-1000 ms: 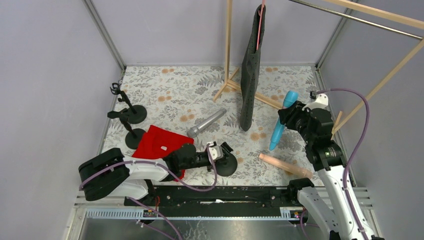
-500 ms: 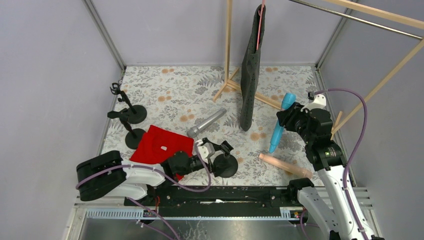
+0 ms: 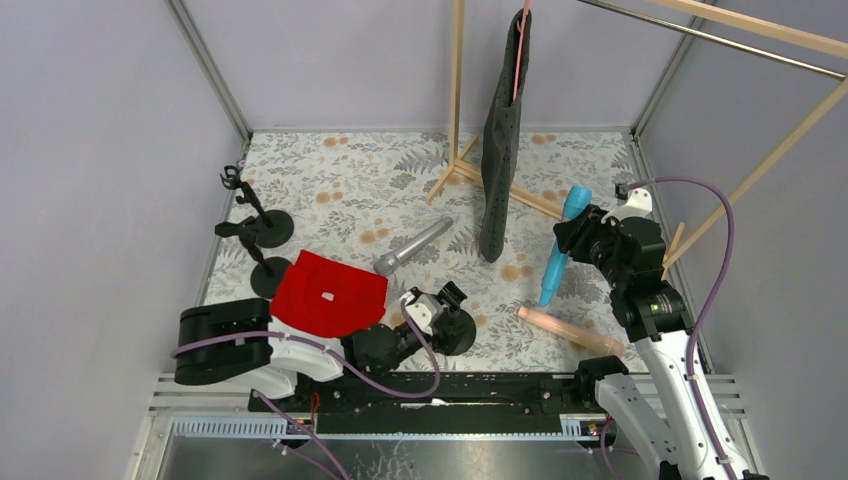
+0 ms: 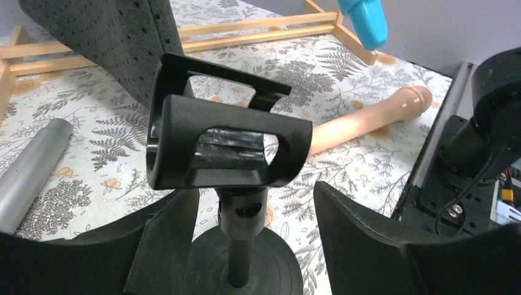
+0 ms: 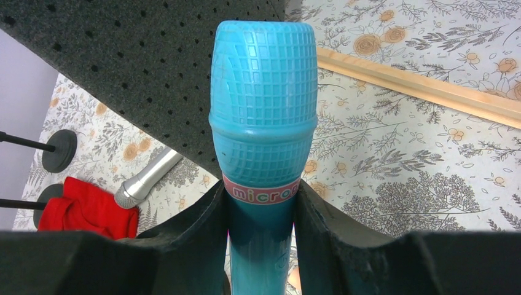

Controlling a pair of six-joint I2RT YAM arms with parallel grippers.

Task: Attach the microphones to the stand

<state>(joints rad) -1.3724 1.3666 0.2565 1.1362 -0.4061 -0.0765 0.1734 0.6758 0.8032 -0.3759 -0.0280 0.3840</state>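
Note:
A black stand (image 3: 455, 328) with a round base and a clip on top (image 4: 227, 144) stands near the front middle. My left gripper (image 4: 255, 227) is open, its fingers (image 4: 356, 239) on either side of the stand's post without touching it. The cyan-blue microphone (image 5: 264, 123) is upright, head up, above the table at the right, with my right gripper (image 5: 261, 227) shut on its handle; the top view shows this microphone (image 3: 551, 270) too. A silver-grey microphone (image 3: 412, 246) lies mid-table. A peach-pink microphone (image 3: 570, 330) lies at the front right.
Two more black stands (image 3: 262, 222) stand at the left. A red cloth (image 3: 328, 295) lies beside them. A dark perforated panel (image 3: 500, 150) hangs from the wooden rack (image 3: 457, 100) at the back. The rack's base bars (image 3: 530, 200) lie on the table.
My left gripper has opened off the stand's post and has risen a little. The right arm with the cyan-blue microphone has barely shifted.

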